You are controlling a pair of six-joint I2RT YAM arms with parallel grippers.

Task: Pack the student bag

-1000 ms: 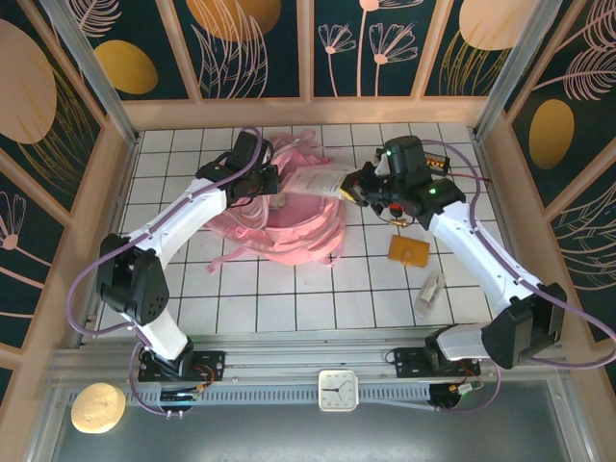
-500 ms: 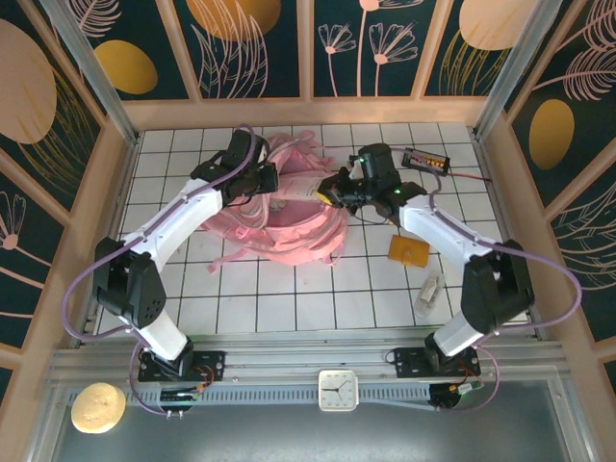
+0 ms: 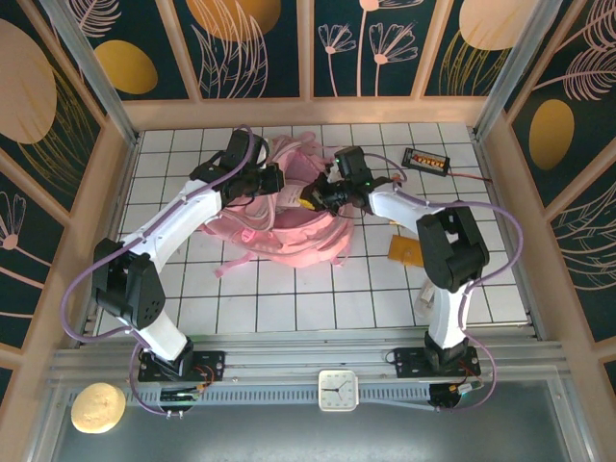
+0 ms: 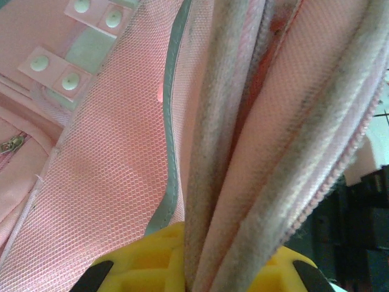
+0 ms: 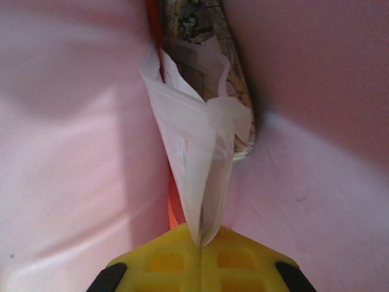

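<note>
The pink student bag (image 3: 289, 226) lies at the middle back of the tiled table. My left gripper (image 3: 267, 181) is at its top left, shut on the bag's rim; in the left wrist view the yellow fingers (image 4: 140, 267) pinch folded pink fabric and zip edging (image 4: 255, 158). My right gripper (image 3: 314, 196) reaches into the bag's opening from the right. In the right wrist view it (image 5: 200, 246) is shut on a thin white plastic packet (image 5: 197, 152), with pink lining (image 5: 73, 140) on both sides. A dark patterned item (image 5: 203, 21) lies deeper inside.
On the tiles to the right lie an orange pouch (image 3: 408, 252), a small pale packet (image 3: 428, 292) and a black device with a cable (image 3: 425, 160). A white clock (image 3: 338, 390) sits on the front rail. A tan round object (image 3: 96, 407) lies at the front left.
My right gripper has carried the white packet leftward and down from above the bag's right part into its opening. The left gripper has kept its hold on the rim, barely shifting.
</note>
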